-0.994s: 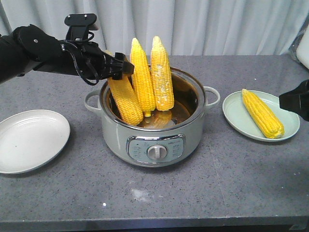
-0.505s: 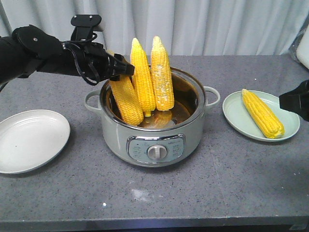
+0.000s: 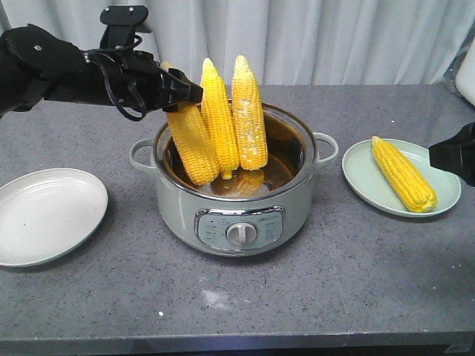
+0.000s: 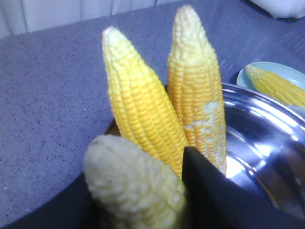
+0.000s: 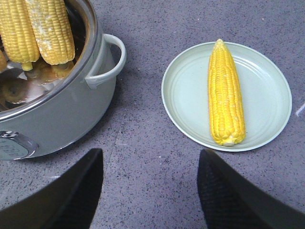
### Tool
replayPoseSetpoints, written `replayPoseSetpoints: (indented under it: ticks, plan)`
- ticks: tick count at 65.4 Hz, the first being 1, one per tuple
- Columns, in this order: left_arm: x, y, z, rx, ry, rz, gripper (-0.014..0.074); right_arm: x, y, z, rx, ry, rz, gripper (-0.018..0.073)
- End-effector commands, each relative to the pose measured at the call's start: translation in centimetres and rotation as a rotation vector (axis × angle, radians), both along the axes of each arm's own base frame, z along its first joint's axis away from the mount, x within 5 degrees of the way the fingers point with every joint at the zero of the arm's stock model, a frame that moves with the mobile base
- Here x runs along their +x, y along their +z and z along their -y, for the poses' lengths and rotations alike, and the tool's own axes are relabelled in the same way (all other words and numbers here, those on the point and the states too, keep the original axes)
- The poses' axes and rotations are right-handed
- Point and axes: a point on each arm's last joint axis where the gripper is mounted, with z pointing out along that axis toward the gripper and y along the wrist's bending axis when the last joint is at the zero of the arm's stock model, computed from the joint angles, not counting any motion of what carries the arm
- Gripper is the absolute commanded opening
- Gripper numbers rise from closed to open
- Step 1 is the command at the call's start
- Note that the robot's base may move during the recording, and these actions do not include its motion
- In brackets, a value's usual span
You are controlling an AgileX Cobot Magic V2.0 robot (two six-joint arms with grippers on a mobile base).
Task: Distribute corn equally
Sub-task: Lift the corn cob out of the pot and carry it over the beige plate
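Left end effector [image 3: 180, 93] clenched on tip of leftmost cob [image 3: 191, 144] leaning in pot [image 3: 237, 222], middle cob [image 3: 220, 119] and pale-patched cob [image 3: 251, 119] upright beside it, fourth cob [image 5: 225, 93] on green plate [image 5: 267, 81], right end effector [image 5: 150, 157] released over table [image 5: 143, 109].

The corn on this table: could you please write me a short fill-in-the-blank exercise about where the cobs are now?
1. The pot holds ___ cobs, tips up.
2. The left gripper is ___ on the leftmost cob.
3. The green plate carries ___ cob.
4. The white plate is ___.

Missing words: three; shut; one; empty.
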Motion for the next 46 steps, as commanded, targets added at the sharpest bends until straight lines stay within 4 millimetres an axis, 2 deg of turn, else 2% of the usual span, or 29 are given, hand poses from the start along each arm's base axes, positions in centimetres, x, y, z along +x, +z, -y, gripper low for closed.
replayPoseSetpoints:
  ticks: [1, 13, 34, 46]
  plan:
    - [-1.8, 5.3, -0.4, -0.085, 0.030, 0.141, 0.0188, -0.2, 1.4, 0.0, 0.009, -0.005, 0.089, 0.0417]
    - [-3.7, 8.4, -1.1, -0.112, 0.043, 0.227, 0.0188, -0.2, 1.4, 0.0, 0.009, -0.005, 0.089, 0.0417]
    - [-9.6, 14.9, -3.0, -0.146, 0.035, 0.408, 0.0196, -0.2, 1.4, 0.0, 0.009, -0.005, 0.089, 0.0417]
    - [-13.0, 16.6, -4.0, -0.028, -0.016, 0.469, 0.0200, -0.2, 1.4, 0.0, 0.009, -0.005, 0.089, 0.0417]
